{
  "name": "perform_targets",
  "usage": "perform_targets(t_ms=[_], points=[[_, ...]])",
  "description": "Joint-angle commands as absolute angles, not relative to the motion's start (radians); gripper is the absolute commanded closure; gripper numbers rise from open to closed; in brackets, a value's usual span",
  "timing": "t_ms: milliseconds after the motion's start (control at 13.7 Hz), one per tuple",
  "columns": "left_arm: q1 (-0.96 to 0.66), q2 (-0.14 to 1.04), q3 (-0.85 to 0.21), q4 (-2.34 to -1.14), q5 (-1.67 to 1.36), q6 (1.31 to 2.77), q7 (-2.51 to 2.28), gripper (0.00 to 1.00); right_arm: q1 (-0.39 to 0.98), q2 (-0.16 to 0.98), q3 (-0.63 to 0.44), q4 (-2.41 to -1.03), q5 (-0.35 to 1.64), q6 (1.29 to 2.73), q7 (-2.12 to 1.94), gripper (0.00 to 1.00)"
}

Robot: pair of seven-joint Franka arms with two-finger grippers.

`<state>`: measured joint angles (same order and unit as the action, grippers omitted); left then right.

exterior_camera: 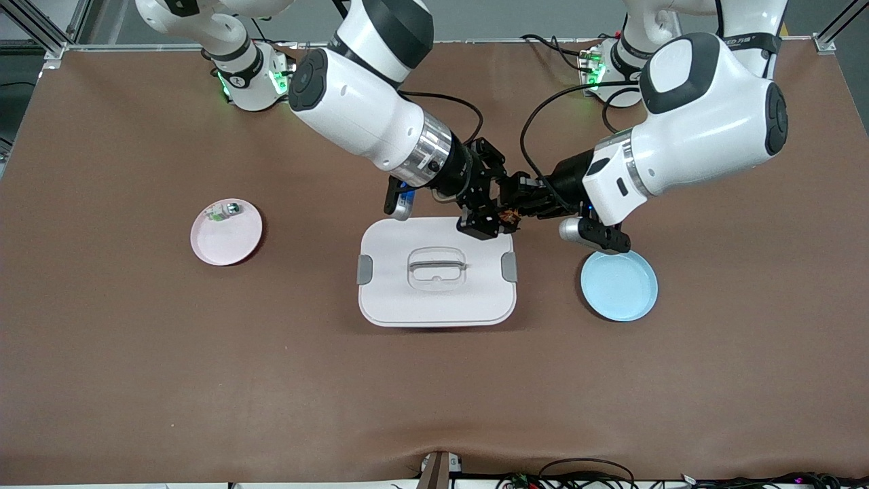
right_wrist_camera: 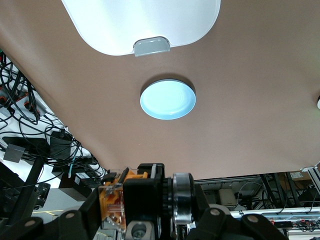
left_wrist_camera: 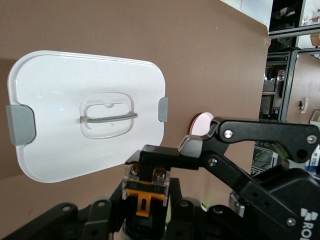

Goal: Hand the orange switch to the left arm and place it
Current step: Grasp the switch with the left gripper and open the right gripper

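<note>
The orange switch (exterior_camera: 508,217) hangs in the air between my two grippers, over the corner of the white box (exterior_camera: 434,299) toward the left arm's end. My right gripper (exterior_camera: 490,221) reaches down from above the box and is shut on the switch (right_wrist_camera: 112,200). My left gripper (exterior_camera: 524,202) comes in level from the left arm's end and is also shut on it (left_wrist_camera: 145,192). In the left wrist view the right gripper's fingers (left_wrist_camera: 162,157) clamp the switch's clear terminal end. The box's lid is shut, with grey clips on two sides.
A blue plate (exterior_camera: 618,285) lies beside the box toward the left arm's end, below the left wrist. A pink plate (exterior_camera: 226,234) toward the right arm's end holds a small green-white-silver part (exterior_camera: 224,210). Cables hang at the table's front edge.
</note>
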<state>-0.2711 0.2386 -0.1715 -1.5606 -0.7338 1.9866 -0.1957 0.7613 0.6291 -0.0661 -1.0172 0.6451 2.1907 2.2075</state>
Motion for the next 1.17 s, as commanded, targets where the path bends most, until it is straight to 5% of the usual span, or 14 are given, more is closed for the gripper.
perform_targets(t_ms=[0,73,146,439,1099], points=[[-0.276,0.235,-0.169,-1.565,-0.704,1.985,-0.213,1.0,0.761,0.637,-0.078,-0.983,0.652,2.187,2.224,0.27],[-0.276,0.235,-0.167,-1.565,-0.703,1.985,-0.213,1.0,0.759,0.637,-0.08,-0.983,0.652,2.187,2.224,0.07],[-0.276,0.235,-0.169,-1.565,-0.703,1.985,-0.213,1.0,0.755,0.635,-0.081,-0.983,0.652,2.186,2.224,0.0],[-0.273,0.232,-0.164,-1.566,-0.683,1.974,-0.215,1.0,0.736,0.623,-0.09,-0.983,0.64,2.163,2.204,0.0],[-0.235,0.172,-0.156,-1.566,-0.315,1.706,-0.268,1.0,0.594,0.516,-0.095,-0.985,0.542,1.774,1.719,0.0]])
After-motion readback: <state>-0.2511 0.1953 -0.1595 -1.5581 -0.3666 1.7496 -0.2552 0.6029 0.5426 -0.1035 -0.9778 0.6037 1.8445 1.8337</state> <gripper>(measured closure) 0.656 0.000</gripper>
